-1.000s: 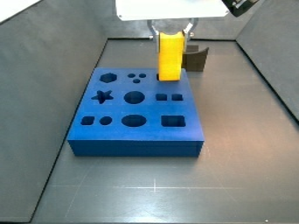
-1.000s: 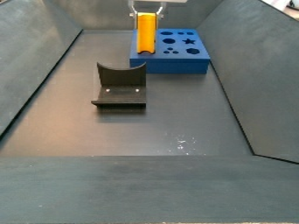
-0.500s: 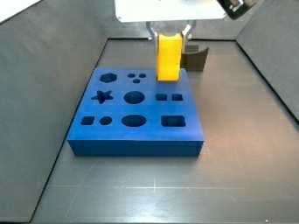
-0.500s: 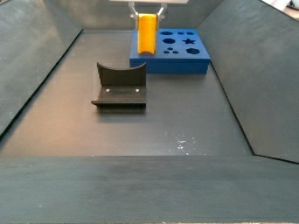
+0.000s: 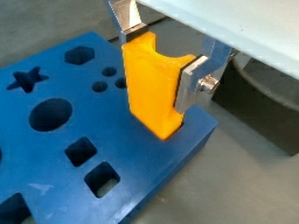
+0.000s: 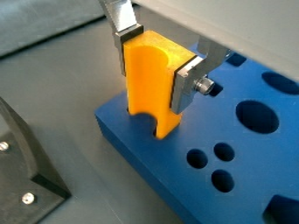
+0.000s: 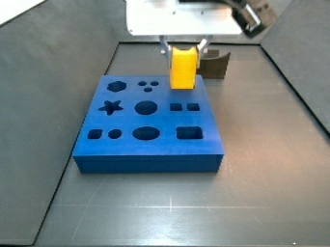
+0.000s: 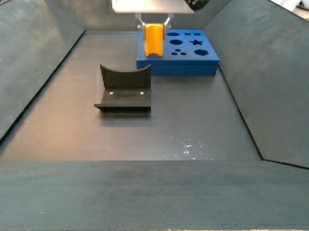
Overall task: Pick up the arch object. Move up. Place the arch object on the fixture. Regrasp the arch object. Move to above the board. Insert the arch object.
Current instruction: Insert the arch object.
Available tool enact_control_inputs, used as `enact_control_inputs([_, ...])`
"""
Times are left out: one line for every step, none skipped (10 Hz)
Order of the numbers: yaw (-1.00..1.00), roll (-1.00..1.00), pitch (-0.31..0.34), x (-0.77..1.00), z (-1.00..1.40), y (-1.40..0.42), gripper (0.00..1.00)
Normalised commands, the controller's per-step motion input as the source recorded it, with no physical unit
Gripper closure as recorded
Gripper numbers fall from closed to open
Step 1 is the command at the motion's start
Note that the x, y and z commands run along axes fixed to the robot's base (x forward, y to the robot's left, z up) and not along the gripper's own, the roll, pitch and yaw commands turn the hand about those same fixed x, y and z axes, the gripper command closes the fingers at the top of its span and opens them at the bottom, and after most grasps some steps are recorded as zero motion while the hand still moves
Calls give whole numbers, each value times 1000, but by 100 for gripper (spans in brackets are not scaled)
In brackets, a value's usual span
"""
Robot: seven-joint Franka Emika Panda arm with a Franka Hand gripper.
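One arch object (image 5: 156, 87) between tool (image 5: 162, 54) fingers.

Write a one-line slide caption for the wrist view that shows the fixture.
Gripper jaws shut on the yellow arch object, its lower end at the blue board's corner edge, fixture empty alongside.

Pincer (image 5: 163, 66) upright, clamped on block.

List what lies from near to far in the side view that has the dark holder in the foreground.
Fixture → arch object held in the gripper at the board's near-left corner → blue board behind it.
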Motion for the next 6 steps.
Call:
enact_control_inputs([0, 30, 21, 0, -663, -37, 100])
enact_control_inputs([0, 23, 0, 0, -626, -40, 100])
enact_control_inputs([0, 0, 0, 20, -11, 0, 100])
enact_control_inputs([0, 0, -4, 0, 0, 0, 100])
enact_control_inputs([0, 0, 10, 0, 0, 0, 100])
enact_control_inputs([0, 0, 0, 0, 0, 0, 100])
